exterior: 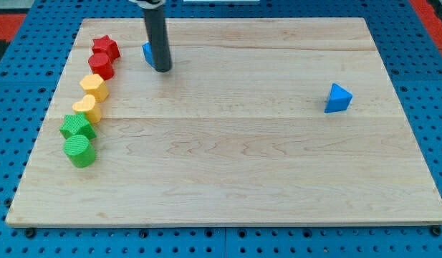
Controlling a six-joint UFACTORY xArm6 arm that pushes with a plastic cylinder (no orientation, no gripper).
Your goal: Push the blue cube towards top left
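The blue cube (146, 52) sits near the board's top left and is mostly hidden behind my dark rod; only its left edge shows. My tip (162, 69) rests on the board just to the right of the cube and slightly below it, touching or nearly touching it. A blue triangular block (338, 99) lies far off at the view's right.
A column of blocks runs down the left side of the wooden board (228, 165): a red star (105, 48), a red cylinder (101, 66), two yellow blocks (94, 87) (86, 109), a green star (77, 127) and a green cylinder (79, 150).
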